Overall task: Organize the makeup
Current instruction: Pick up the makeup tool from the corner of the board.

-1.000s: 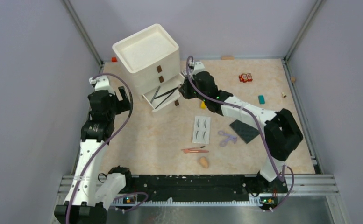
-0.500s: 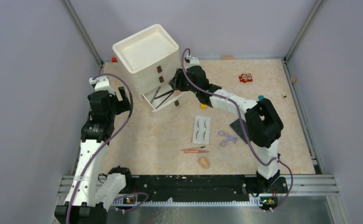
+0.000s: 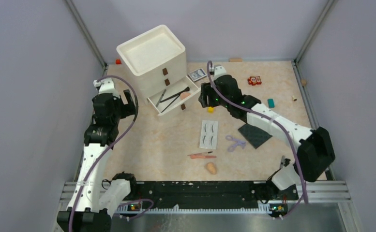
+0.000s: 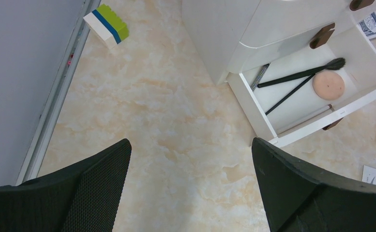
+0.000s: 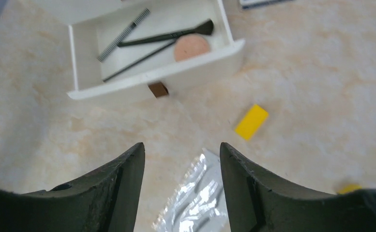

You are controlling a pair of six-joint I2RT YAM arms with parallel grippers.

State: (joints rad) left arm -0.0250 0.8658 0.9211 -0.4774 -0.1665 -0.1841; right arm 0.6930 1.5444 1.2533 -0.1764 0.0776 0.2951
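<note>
Marbled beige tabletop point(image 3: 157, 140) carries the white false-eyelash card in glossy plastic point(image 3: 208, 134), flat, near the open white drawer point(image 3: 153, 102) — light, slick, likely bendy, so an edge pinch looks best. Right gripper point(image 5: 180, 147) hangs near it, jaws apart, empty — left gripper point(image 4: 190, 142) likewise.

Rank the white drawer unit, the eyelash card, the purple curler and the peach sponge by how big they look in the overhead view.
Largest to smallest:
1. white drawer unit, by far
2. eyelash card
3. purple curler
4. peach sponge, much smaller than the curler
</note>
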